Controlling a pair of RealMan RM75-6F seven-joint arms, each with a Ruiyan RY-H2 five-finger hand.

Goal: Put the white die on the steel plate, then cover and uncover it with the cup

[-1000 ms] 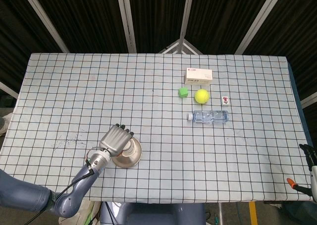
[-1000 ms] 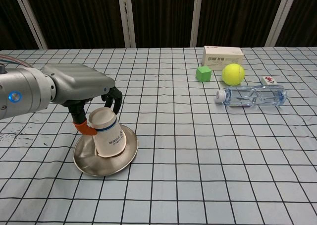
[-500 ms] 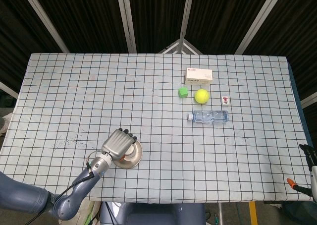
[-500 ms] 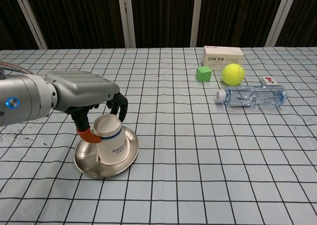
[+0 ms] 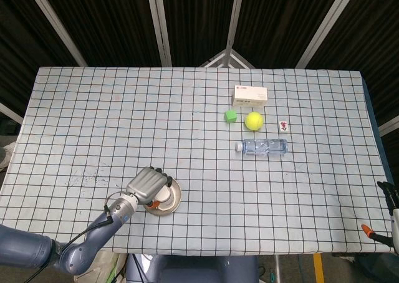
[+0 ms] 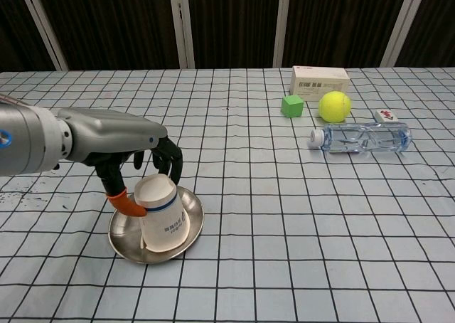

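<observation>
Here the left hand (image 6: 135, 163) grips an upturned white paper cup (image 6: 161, 213) by its closed end, the orange-tipped thumb (image 6: 130, 205) on the side nearer the camera and the dark fingers (image 6: 169, 163) curled round the far side; the cup leans slightly and sits directly under the palm on the steel plate (image 6: 192, 227), its rim down in the dish. The white die is not visible in either view; my guess is that it lies beneath the cup, though the pictures cannot confirm that. The right hand shows only in the head view, at the far right edge. The cup looks light and thin-walled, so it should crush or go oval under a hard squeeze; I would judge a gentle hold near the stiffer closed end, where the hand already has it, to be the safest place, and a straight upward lift least likely to drag the plate, which looks smooth and free to slide on the checked cloth. The die, if it is there, would be small, hard and apt to roll or skid on polished steel. As for writing, the cup carries a blue band and some small dark print on its wall, too small to read. Well away to the right of the hand and further back lie a clear water bottle (image 6: 361, 137) on its side, a tennis ball (image 6: 334, 106), a green cube (image 6: 292, 106), a white carton (image 6: 319, 82) with a barcode-like label that I cannot read, and a small tile (image 6: 384, 115) with a red mark.
</observation>
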